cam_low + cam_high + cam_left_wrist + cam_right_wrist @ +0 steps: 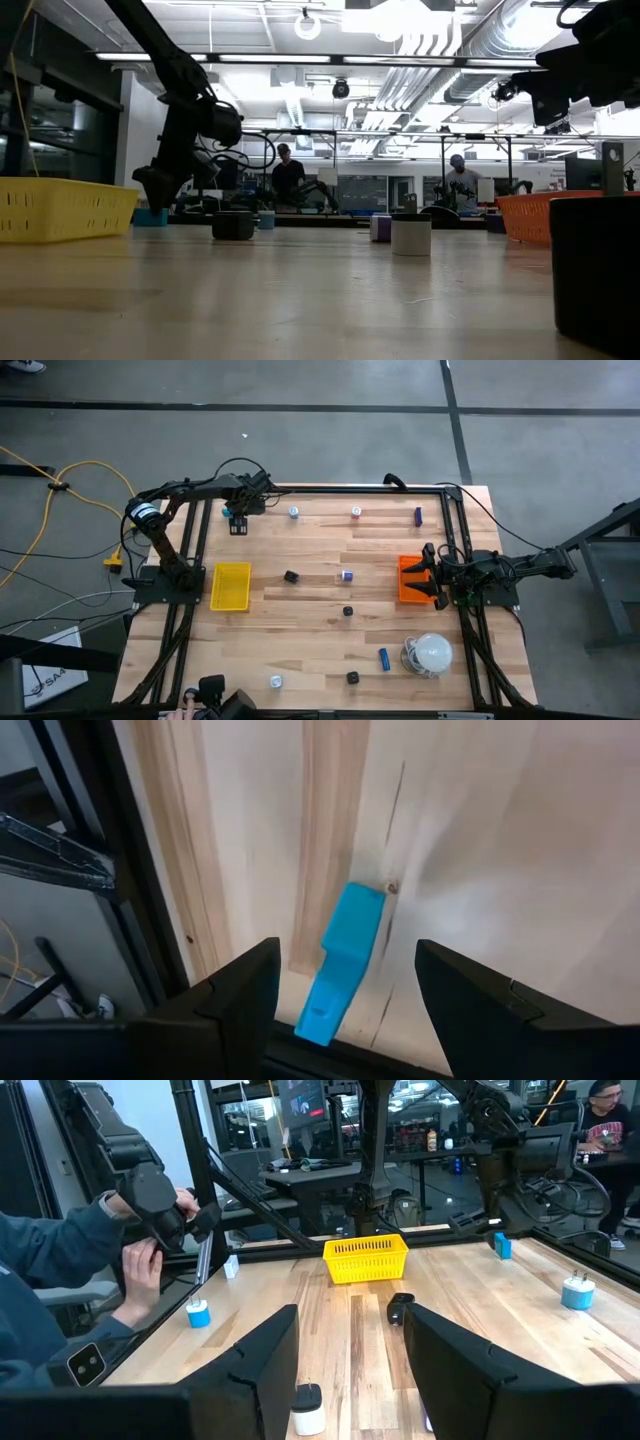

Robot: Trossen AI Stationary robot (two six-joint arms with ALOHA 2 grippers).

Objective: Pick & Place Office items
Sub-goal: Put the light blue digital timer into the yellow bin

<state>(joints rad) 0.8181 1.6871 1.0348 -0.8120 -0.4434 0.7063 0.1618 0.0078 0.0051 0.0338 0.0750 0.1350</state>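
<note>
A light blue short piece [350,940] lies flat on the wooden table near its far left corner. My left gripper [345,995] points steeply down over it, open, with one finger on each side of the piece and clear of it; in the high view this gripper [238,520] is beside the black frame rail. Other office items lie scattered: white-silver bits [294,512], a purple stick [418,515], black blocks [291,575] and a blue stick [383,658]. My right gripper [428,575] waits open and level at the right edge, over the orange tray [408,592].
A yellow tray [230,586] stands at the left, near the left arm's base. A white dome with a coiled cable [432,652] sits at the near right. A black frame rail [150,920] runs close beside the blue piece. A person's hand [140,1265] works at the near left corner.
</note>
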